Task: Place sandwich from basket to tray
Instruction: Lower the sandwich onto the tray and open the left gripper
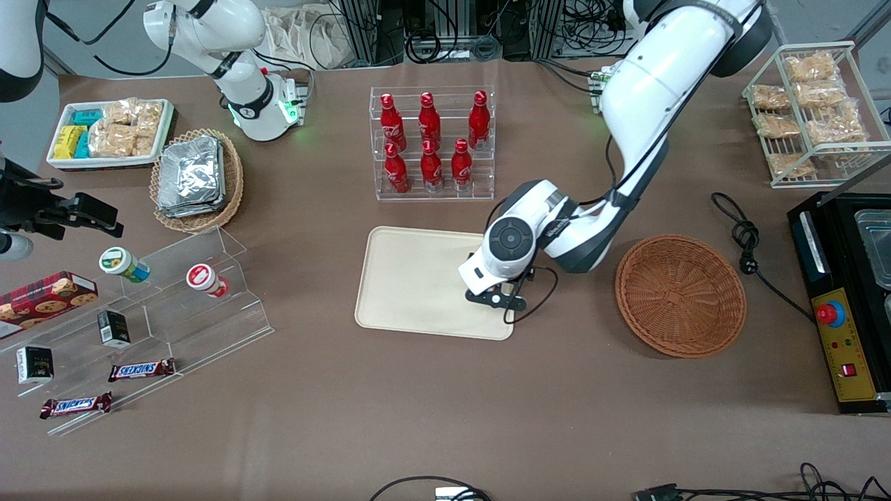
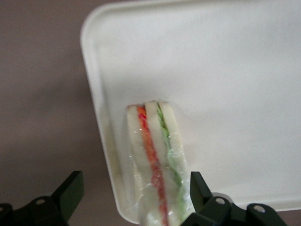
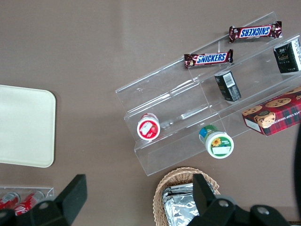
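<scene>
Right now the working arm's black two-finger gripper (image 1: 498, 299) hangs over the flat cream-coloured rectangular plastic tray (image 1: 411, 278), just right of centre in the front view, above the tray's edge on the working arm's side. In the left wrist view the small triangular wedge sandwich (image 2: 157, 160) of white bread, with an orange-red stripe and a green stripe of filling along its edge and a clear film wrap around it, lies on the tray (image 2: 225, 94) close to a rounded corner and the low raised rim. The jaws stand wide apart: one black fingertip (image 2: 200, 186) sits right at the sandwich's green-filling side, though contact cannot be judged, while the other fingertip (image 2: 70, 188) is well clear of it over the brown table (image 2: 42, 94). Nothing is clamped between them.

The round orange-brown woven wicker basket (image 1: 681, 296) sits at the right of the front view, beside the tray toward the working arm's end of the table, with only bare weave showing inside. A clear acrylic rack of red bottles (image 1: 431, 142) stands above the tray in the frame, farther from the camera.
</scene>
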`<action>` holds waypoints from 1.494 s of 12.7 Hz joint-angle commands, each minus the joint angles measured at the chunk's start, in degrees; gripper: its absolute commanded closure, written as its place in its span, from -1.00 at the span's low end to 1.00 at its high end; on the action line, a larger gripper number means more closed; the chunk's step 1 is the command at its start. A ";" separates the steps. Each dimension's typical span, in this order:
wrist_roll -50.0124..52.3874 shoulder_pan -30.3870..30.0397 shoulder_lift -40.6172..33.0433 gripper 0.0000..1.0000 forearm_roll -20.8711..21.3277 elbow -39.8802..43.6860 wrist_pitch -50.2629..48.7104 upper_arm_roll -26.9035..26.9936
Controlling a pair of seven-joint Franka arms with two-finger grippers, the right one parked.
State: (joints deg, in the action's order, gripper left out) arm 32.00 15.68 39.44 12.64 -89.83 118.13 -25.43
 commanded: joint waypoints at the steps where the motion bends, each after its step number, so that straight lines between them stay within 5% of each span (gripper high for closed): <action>1: 0.52 -3.54 -8.12 -1.00 0.02 -0.79 -5.61 -0.24; 3: -0.61 -6.53 -12.87 -1.00 -3.31 0.18 -11.32 -0.24; 7: -4.92 -13.11 -22.97 -1.00 -2.98 1.33 -23.01 0.03; 13: -24.07 -25.95 -34.15 -1.00 -5.77 1.33 -33.13 0.11; 19: -26.11 -30.27 -35.83 -1.00 -10.80 0.71 -35.60 0.03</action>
State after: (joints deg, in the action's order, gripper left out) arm 6.70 -14.20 5.07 2.75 -87.91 83.43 -24.93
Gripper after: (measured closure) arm 0.000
